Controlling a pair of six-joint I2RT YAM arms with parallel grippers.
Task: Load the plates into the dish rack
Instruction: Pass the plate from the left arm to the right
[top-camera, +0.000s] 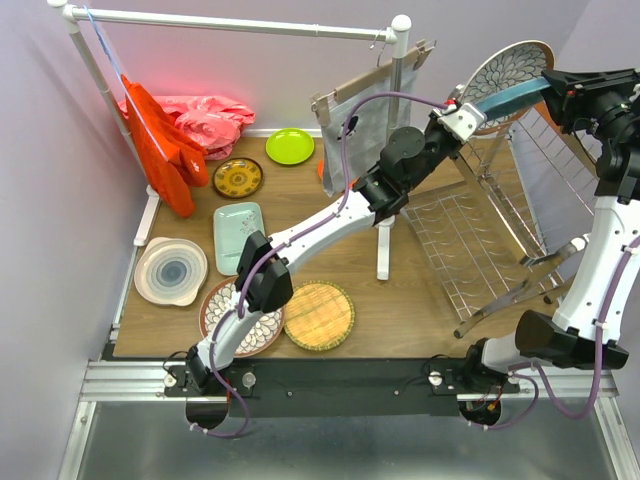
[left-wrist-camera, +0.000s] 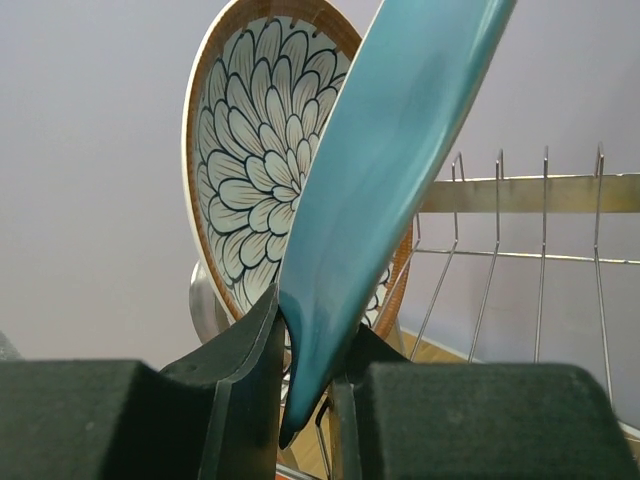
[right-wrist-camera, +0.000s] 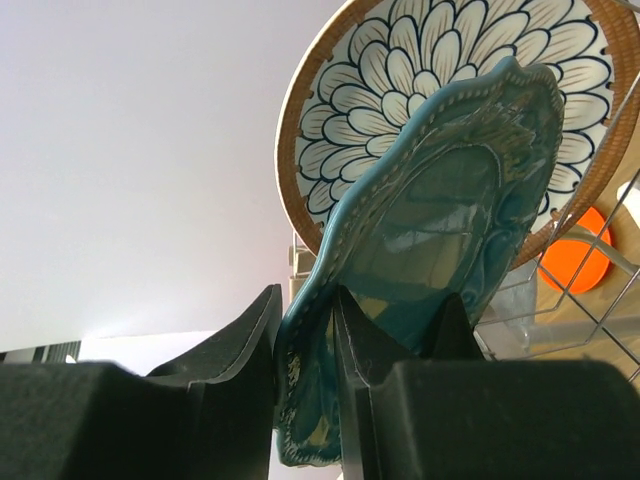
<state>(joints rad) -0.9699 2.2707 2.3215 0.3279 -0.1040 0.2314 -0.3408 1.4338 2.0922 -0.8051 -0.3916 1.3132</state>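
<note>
Above the chrome wire dish rack (top-camera: 470, 240), both grippers hold one teal scalloped plate (top-camera: 510, 98) edge-up. My left gripper (top-camera: 468, 118) pinches its left rim, and in the left wrist view those fingers (left-wrist-camera: 315, 320) sit against both faces of the plate (left-wrist-camera: 390, 170). My right gripper (top-camera: 556, 92) is shut on the opposite rim (right-wrist-camera: 307, 300). Behind it, a brown-rimmed floral plate (top-camera: 512, 62) stands upright at the rack's far end. On the table lie the lime green (top-camera: 290, 146), yellow-brown patterned (top-camera: 238, 178), mint tray (top-camera: 238, 235), white ringed (top-camera: 170, 270), second floral (top-camera: 225, 325) and woven yellow (top-camera: 319, 315) plates.
A white pipe rail (top-camera: 240, 22) spans the back, with a red cloth (top-camera: 165, 150) and a pink cloth (top-camera: 205, 118) at its left. A grey bag (top-camera: 365, 120) hangs behind my left arm. An orange plate (right-wrist-camera: 575, 262) shows through the rack wires.
</note>
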